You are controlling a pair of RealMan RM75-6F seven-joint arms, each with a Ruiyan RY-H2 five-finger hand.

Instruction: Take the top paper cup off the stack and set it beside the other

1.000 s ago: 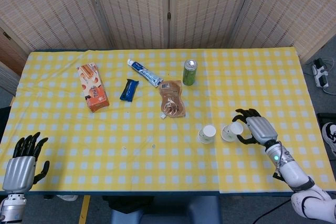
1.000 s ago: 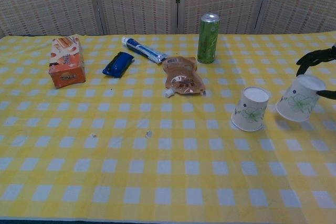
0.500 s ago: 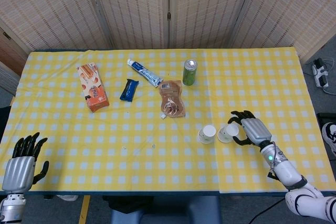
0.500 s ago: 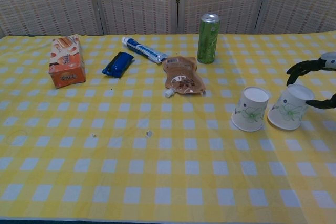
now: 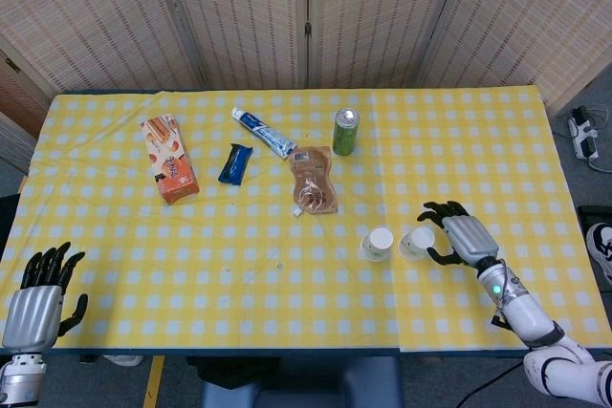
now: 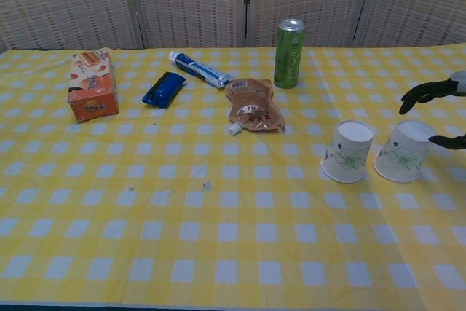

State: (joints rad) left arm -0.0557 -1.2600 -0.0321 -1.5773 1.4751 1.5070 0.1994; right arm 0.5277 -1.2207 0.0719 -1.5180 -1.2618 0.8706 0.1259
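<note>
You can read no word or number here: the orange cardboard box (image 6: 92, 95) near the desk's left edge carries white lettering too blurred to make out, and the blue-and-white tube (image 6: 199, 69) and brown spouted pouch (image 6: 253, 107) toward its far edge show only illegible print.

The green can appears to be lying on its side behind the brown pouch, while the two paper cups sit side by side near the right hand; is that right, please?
Not quite: the green can stands upright, as the chest view shows plainly. The rest holds: it is behind the brown pouch, and the two paper cups sit side by side near the right hand.
</note>
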